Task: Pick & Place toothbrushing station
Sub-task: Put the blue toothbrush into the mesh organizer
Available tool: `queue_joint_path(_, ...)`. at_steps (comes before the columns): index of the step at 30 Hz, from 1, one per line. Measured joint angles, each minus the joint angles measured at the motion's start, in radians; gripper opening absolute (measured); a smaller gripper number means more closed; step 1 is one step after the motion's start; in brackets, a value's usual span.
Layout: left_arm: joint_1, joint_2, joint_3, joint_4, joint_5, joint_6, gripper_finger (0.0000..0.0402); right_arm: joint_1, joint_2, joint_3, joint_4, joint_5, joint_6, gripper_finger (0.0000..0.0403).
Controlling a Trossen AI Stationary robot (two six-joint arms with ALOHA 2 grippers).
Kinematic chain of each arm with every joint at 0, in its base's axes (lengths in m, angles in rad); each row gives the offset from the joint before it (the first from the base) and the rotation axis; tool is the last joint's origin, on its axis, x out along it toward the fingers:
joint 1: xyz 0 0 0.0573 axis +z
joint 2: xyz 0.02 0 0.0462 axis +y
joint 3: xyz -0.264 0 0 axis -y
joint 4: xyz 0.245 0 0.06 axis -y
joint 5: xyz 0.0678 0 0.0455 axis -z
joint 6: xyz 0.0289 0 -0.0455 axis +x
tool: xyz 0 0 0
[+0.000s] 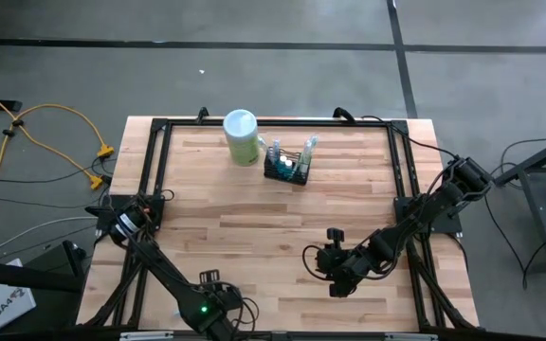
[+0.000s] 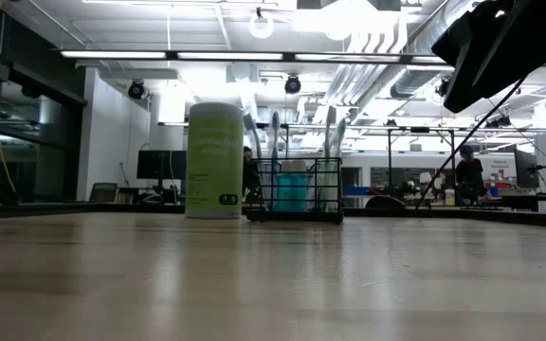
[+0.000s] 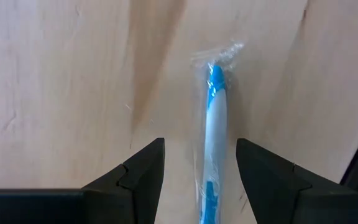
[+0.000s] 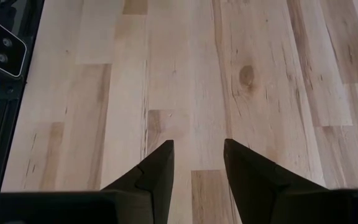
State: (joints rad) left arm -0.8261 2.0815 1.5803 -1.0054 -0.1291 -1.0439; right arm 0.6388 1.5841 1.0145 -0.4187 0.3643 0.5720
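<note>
**Wire caddy waits at the far edge; a wrapped toothbrush lies under the left gripper**

We see a pale wooden table (image 1: 282,227) from above. The toothbrushing station (image 1: 286,169), a small black wire-mesh basket, stands near the far edge, upright, with several brushes standing in it. A pale green canister (image 1: 241,137) with a white lid stands just beside it.

The left gripper (image 3: 201,168) hangs low over the near edge of the table, its fingers partly open and holding nothing. Between them, on the wood, lies a blue-and-white toothbrush (image 3: 215,124) sealed in clear wrap. The right gripper (image 4: 197,165) hovers over bare wood on the right side, well apart from the basket, fingers partly parted and empty.

We judge the basket to be light and stiff, but top-heavy with tall brushes, so a sideways nudge could tip it. The thin wire gives little surface; a hold across one rim wall or a divider looks safest, taken from above.

The wrapped brush looks light and rigid, yet the film is likely slippery and may crinkle. We would close across the thicker handle, near its middle, rather than on the loose wrap at the end.
</note>
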Motion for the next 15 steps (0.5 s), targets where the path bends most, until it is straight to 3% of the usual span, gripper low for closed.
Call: queue_joint_path(15, 0.013, 0.054, 0.004, 0.045, 0.093, 0.038, 0.0189, 0.000, 0.000, 0.000, 0.004, -0.002, 0.000, 0.0133)
